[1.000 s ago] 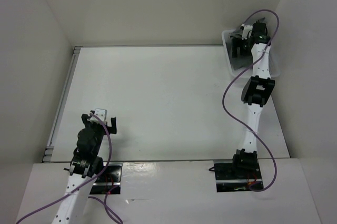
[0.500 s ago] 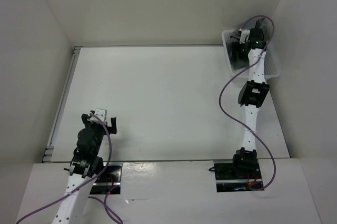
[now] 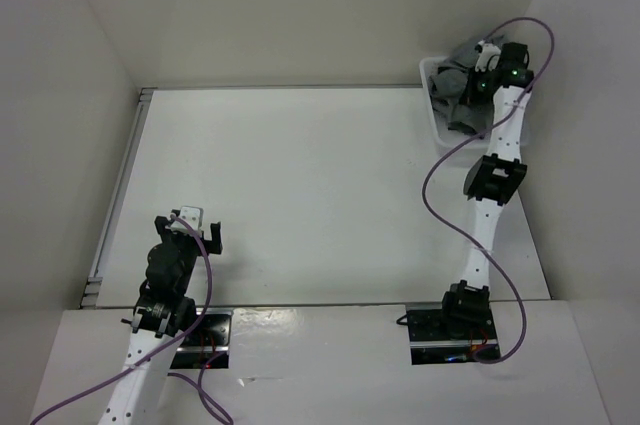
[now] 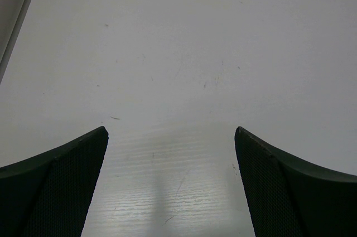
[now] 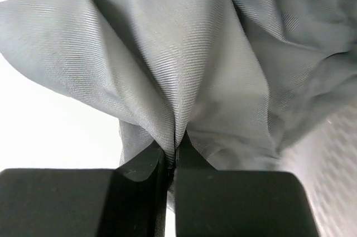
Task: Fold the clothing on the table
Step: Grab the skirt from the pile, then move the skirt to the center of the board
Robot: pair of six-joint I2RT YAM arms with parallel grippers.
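Right tool (image 5: pixel 172 150): clamped on grey clothing (image 5: pixel 195 53), bunched in white basket (image 3: pixel 430 105). Left tool (image 4: pixel 170 131): spread wide, empty, above table (image 4: pixel 184 36).

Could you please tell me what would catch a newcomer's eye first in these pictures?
The grey skirt comes first: it rises bunched from the white basket at the far right corner of the table, and the right gripper is shut on a fold of it. Next, the left gripper hangs open over the table near its own base, holding nothing.
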